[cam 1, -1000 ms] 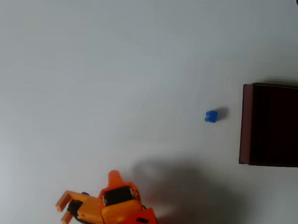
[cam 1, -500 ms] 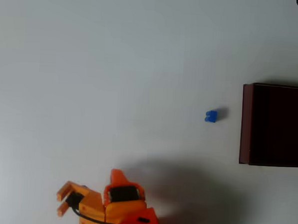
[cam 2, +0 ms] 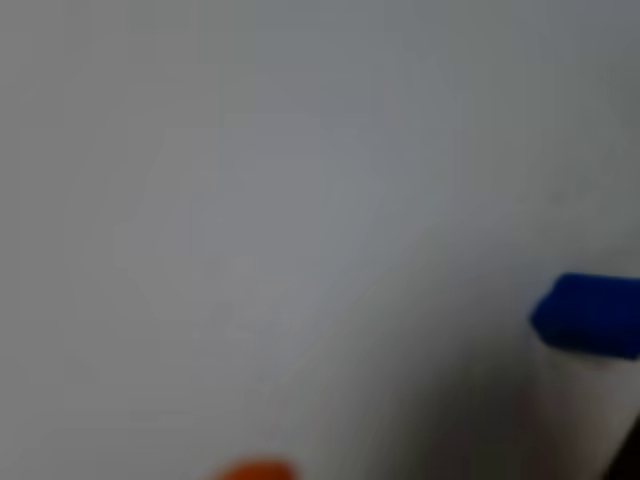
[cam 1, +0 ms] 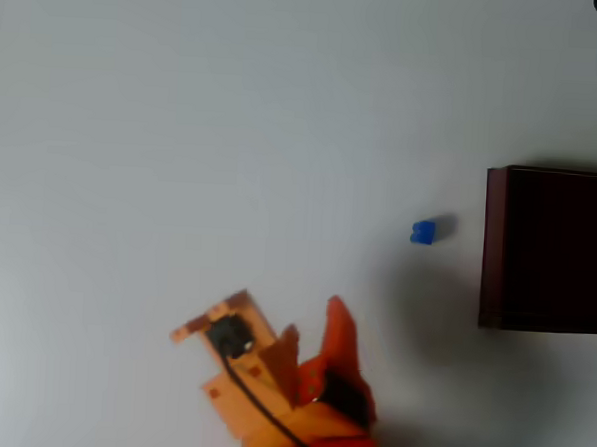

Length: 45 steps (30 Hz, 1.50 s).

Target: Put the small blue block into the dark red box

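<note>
Blue block (cam 1: 423, 232) sits alone on my bench (cam 1: 233, 130) in the overhead view, just left of the dark red box (cam 1: 493, 244) but not touching it, with a faint shadow at its upper right. I see the box against the right edge of that picture, cut off there, its inside almost black so I cannot make out the bottom. The bench is a plain pale grey-white sheet, evenly lit, with a soft dark shadow spreading between the arm and the box. A small black shape pokes in at the top right corner; I cannot tell what it is.

My orange arm comes in from the bottom edge, and the tool (cam 1: 263, 327) points up and to the left, well apart from the block. One finger reaches up and the other pointed finger stands to its right, so I read the tool as spread, holding nothing.

From the wrist view everything is blurred: I get grey bench, the block (cam 2: 588, 315) cut by the right edge, and an orange smear at the bottom edge.
</note>
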Each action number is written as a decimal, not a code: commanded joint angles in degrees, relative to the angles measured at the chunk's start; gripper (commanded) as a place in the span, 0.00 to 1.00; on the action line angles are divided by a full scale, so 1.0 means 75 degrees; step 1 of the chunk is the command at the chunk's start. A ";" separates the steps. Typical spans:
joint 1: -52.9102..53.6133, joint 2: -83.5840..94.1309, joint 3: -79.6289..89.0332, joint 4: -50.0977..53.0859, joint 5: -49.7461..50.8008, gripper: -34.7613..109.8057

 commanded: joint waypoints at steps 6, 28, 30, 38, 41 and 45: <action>0.1676 -0.3937 -0.3387 0.0563 0.0855 0.41; 0.2730 -0.8309 -0.5414 0.0328 0.4113 0.42; 0.2637 -0.8648 -0.5566 0.0188 0.4230 0.42; 0.2484 -0.9949 -0.6480 0.0199 0.4605 0.42; 0.2590 -1.0242 -0.6738 0.0188 0.4641 0.42; 0.2684 -1.0863 -0.7406 0.0434 0.4711 0.42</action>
